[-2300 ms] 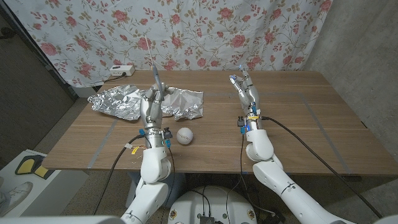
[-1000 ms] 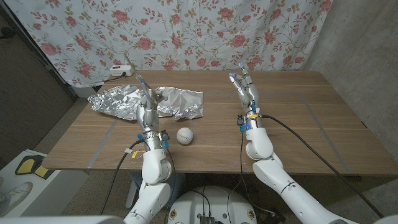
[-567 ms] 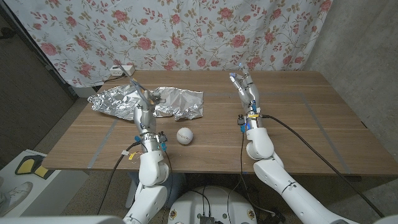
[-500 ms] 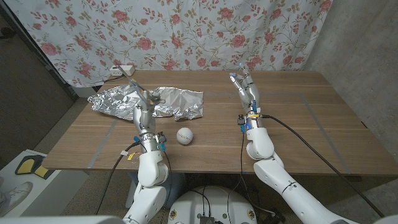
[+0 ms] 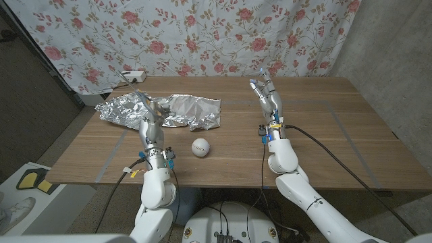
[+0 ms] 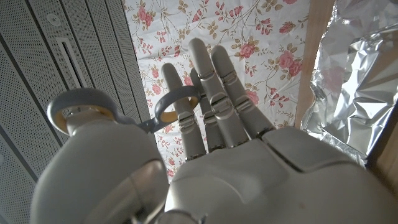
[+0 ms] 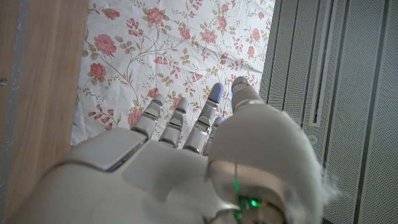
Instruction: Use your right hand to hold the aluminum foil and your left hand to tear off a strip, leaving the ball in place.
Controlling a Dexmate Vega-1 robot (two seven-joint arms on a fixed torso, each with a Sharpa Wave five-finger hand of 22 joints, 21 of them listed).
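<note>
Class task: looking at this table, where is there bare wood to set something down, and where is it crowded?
Bare wood lies right of the right hand out to the table edge, and between the ball and that hand. The far left is crowded: foil spreads there, with the left hand raised in front of it.

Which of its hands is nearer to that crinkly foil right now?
The left hand: it hovers open beside the foil. The right hand is raised well off to the side, open.
</note>
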